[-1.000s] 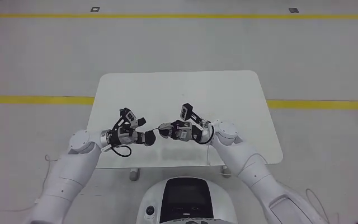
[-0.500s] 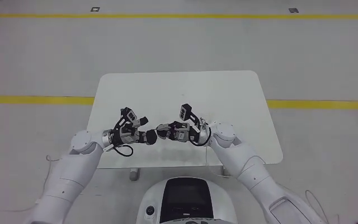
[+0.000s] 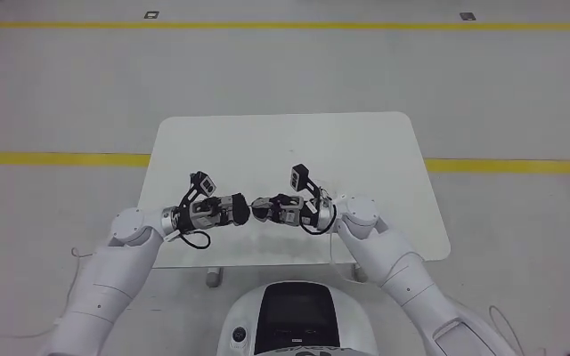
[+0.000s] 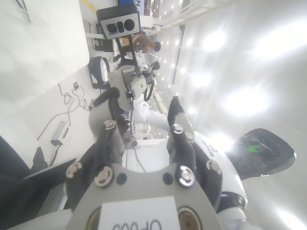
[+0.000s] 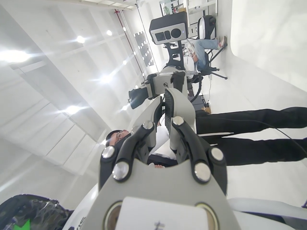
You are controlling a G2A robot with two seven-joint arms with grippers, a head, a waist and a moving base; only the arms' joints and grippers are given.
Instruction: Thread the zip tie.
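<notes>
The zip tie (image 4: 135,149) appears as a thin dark strand. It runs from the right gripper (image 5: 165,98) into the gap between the fingers of the left gripper (image 4: 144,98), touching neither finger as far as I can tell. The right fingers are pressed nearly together, apparently pinching its far end, and the left fingers are spread wide. No closed loop shows, so I judge threading not yet done. The 2 grippers nearly meet above the near edge of the table (image 3: 356,142).

One high, two close
The table (image 3: 356,147) is looked down on from above. The left gripper (image 4: 144,99) and right gripper (image 5: 165,96) are seen from close behind, facing each other; their spot at the table's 6 o'clock is shared.
</notes>
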